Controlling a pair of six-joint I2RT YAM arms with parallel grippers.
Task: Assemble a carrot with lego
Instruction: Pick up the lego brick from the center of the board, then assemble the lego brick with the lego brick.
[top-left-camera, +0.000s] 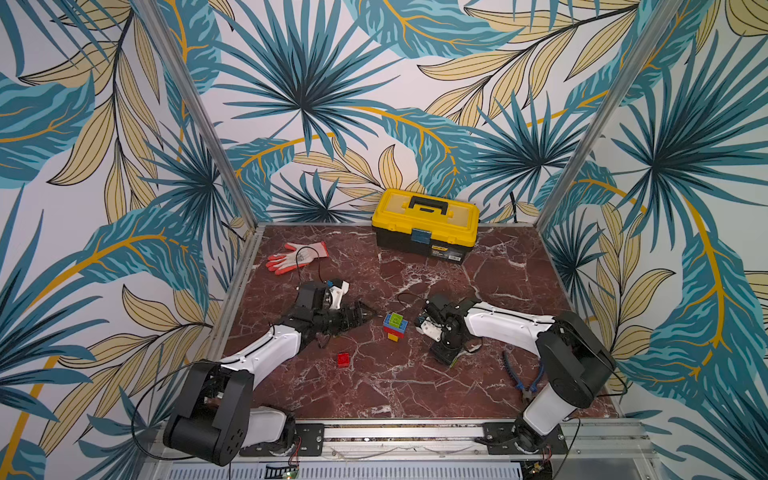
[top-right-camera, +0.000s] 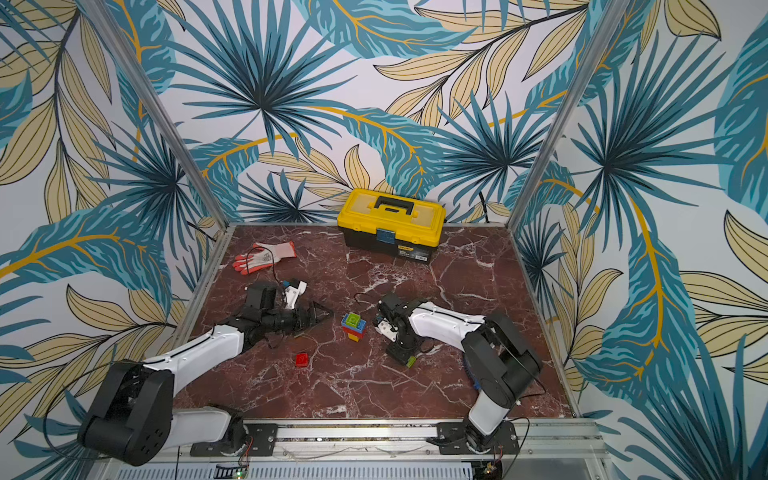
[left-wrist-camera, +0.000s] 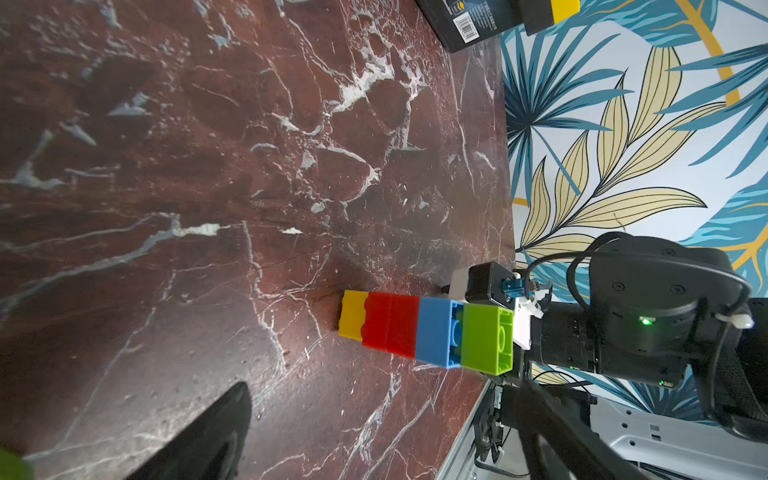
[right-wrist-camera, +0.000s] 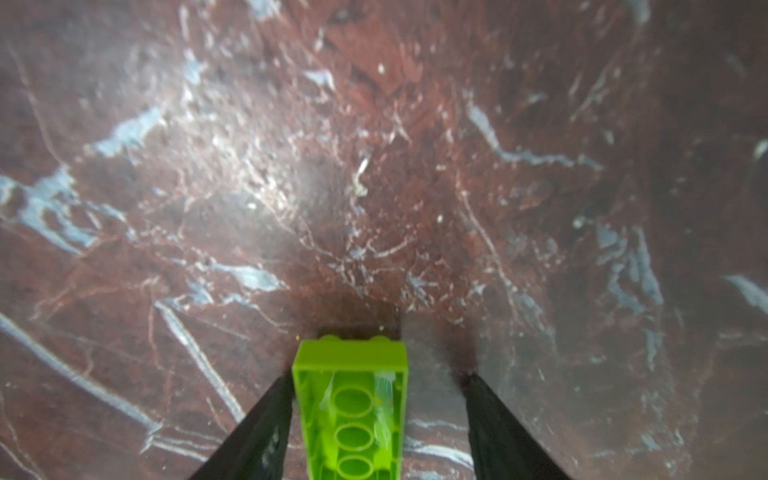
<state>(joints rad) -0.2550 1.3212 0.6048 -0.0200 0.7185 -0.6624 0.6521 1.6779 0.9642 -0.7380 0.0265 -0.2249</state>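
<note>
The right claw (right-wrist-camera: 378, 376) stands part open around a lime brick (right-wrist-camera: 351, 415) low over the tabletop (right-wrist-camera: 374, 166). One finger (right-wrist-camera: 266, 424) touches the brick's side and the other stands clear of it. Only the wrist view shows that gap; both top views give just a sliver of green. The left claw (top-left-camera: 365, 312) gapes wide and holds nothing, just left of the carrot (top-left-camera: 395, 326), which stands upright at frame centre. A loose red brick (top-left-camera: 343, 359) lies to its lower left.

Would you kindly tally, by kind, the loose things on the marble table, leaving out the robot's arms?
Toolbox: 1
Glove: 1
Pliers: 1
Brick stack: 1
Loose bricks: 3, the red brick and two lime green bricks
Total: 7
</note>
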